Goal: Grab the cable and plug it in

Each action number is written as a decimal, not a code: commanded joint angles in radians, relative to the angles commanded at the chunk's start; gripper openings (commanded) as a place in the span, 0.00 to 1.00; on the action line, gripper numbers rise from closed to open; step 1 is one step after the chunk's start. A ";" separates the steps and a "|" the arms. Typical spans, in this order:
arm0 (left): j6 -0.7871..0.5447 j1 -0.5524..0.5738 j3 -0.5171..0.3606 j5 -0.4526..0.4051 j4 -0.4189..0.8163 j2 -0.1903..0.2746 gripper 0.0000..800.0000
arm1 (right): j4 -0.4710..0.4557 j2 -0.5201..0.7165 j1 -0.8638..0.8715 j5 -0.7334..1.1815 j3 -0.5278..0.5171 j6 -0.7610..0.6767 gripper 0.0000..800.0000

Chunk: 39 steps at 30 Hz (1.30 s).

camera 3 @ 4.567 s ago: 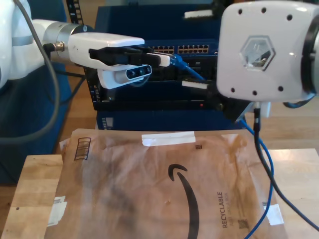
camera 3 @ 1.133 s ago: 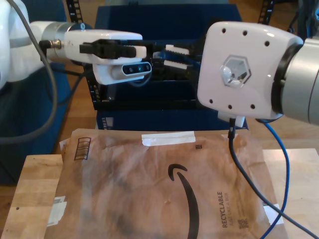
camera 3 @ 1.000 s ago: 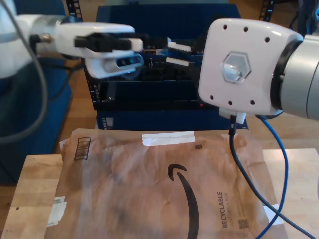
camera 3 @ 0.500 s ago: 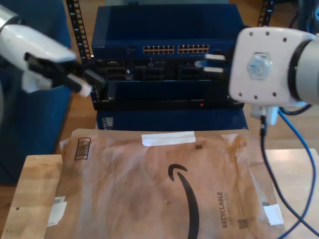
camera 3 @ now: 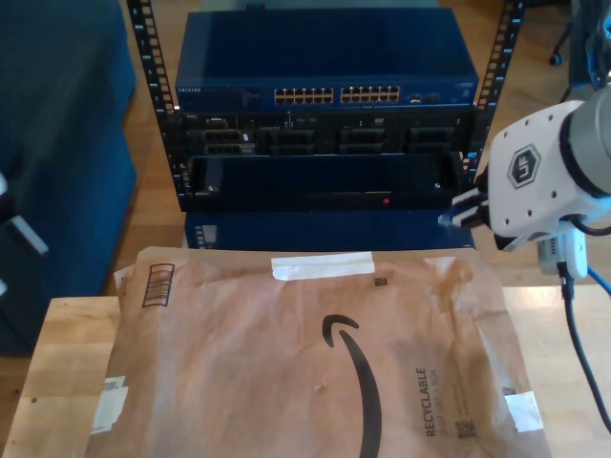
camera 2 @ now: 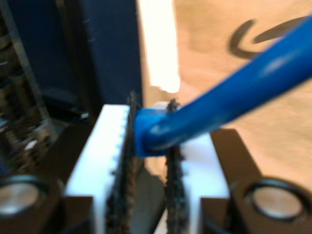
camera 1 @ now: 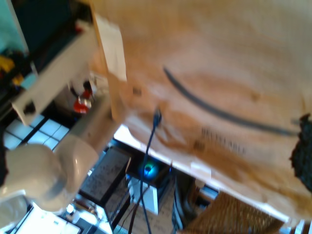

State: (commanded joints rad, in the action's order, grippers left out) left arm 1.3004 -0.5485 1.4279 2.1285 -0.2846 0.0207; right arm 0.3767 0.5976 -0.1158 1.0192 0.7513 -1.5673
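Clearly, the cable (camera 2: 229, 100) is pinched between the pads of my second gripper (camera 2: 151, 161); my first gripper is spread wide.

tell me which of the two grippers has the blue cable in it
My second gripper: the bright blue cable is pinched between its white pads. My first gripper's wrist view looks over the brown mailer instead.

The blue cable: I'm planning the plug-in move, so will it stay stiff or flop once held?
The blue cable is thin and bends right at my second end effector, so it will probably droop. Its round, smooth-looking jacket could pivot between the ridged pads. It looks light, so it should tug little.
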 joint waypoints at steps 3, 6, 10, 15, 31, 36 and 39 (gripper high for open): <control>-0.127 -0.038 -0.083 -0.020 0.066 0.058 1.00 | -0.028 -0.080 0.003 0.107 0.060 -0.064 0.01; -0.218 -0.092 -0.209 -0.126 0.152 0.117 1.00 | -0.091 -0.106 0.000 0.121 0.084 -0.121 0.01; -0.302 -0.176 -0.359 -0.224 0.176 0.176 1.00 | -0.130 -0.138 -0.003 0.129 0.120 -0.192 0.01; -0.408 -0.219 -0.534 -0.273 0.285 0.319 1.00 | -0.226 -0.178 -0.006 0.144 0.121 -0.282 0.01; -0.999 -0.793 -0.930 -0.654 0.417 0.497 1.00 | -0.315 -0.204 -0.172 0.157 0.025 -0.470 0.01; -1.088 -0.865 -0.968 -0.649 0.420 0.500 1.00 | -0.315 -0.199 -0.172 0.149 -0.012 -0.468 0.01; -1.102 -0.916 -0.996 -0.646 0.420 0.502 1.00 | -0.311 -0.199 -0.178 0.124 -0.026 -0.466 0.01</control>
State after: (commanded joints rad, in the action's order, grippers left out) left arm 0.1987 -1.4645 0.4321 1.4826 0.1358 0.5224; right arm 0.0652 0.3982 -0.2938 1.1435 0.7252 -2.0338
